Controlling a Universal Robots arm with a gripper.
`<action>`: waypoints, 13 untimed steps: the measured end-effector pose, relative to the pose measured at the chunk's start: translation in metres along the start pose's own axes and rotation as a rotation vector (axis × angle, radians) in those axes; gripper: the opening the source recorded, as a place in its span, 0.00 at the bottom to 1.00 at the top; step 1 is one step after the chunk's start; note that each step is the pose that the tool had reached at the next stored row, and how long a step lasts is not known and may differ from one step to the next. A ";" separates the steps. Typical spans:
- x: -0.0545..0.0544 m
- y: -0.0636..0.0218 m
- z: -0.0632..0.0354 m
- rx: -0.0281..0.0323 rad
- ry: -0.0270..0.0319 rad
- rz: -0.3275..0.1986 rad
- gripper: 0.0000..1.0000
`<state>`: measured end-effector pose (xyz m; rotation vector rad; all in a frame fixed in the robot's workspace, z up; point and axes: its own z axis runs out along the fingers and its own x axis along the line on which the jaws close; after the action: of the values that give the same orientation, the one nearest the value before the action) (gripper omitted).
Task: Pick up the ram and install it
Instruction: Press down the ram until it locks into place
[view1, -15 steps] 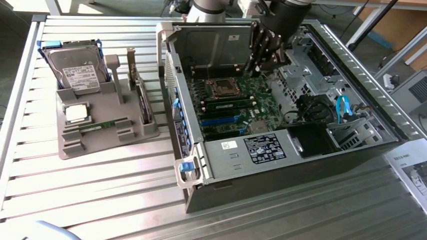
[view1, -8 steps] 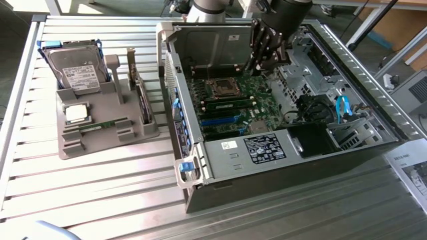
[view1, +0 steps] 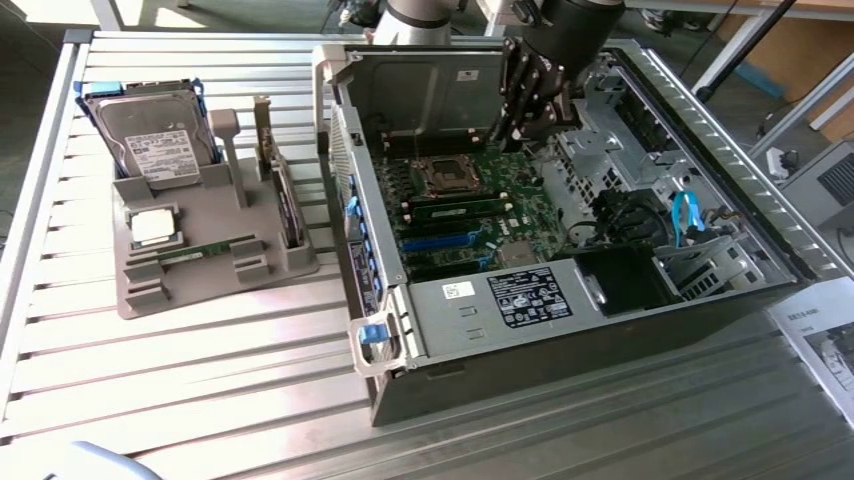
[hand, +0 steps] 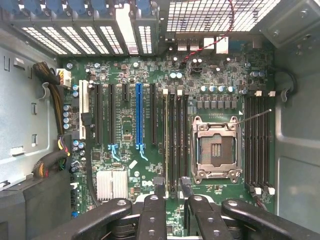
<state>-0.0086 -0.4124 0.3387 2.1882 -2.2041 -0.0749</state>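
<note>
Gripper (hand: 172, 190) hangs inside open computer case (view1: 561, 370), above motherboard (view1: 470, 232); we see fingers spread, holding nothing. Ram (view1: 207, 250) lies flat in grey holder (view1: 200, 200), near processor chip (view1: 154, 228), well apart from gripper. Second stick perhaps seated in motherboard slot; we cannot tell.

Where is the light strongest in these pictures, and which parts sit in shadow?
Exterior view: sunlight glares off the slatted metal table, strongest toward the exterior view's left, while the inside of the open computer case lies in shade. Wrist view: the motherboard is evenly lit; daylight blazes through the perforated vent.
</note>
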 end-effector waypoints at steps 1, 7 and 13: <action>0.000 0.0000 0.0000 -0.0001 0.0000 0.000 0.25; 0.000 0.0000 0.0000 0.0000 0.0000 0.000 0.10; 0.000 0.0000 0.0000 0.0000 -0.0001 0.000 0.10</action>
<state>-0.0086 -0.4124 0.3387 2.1882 -2.2041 -0.0750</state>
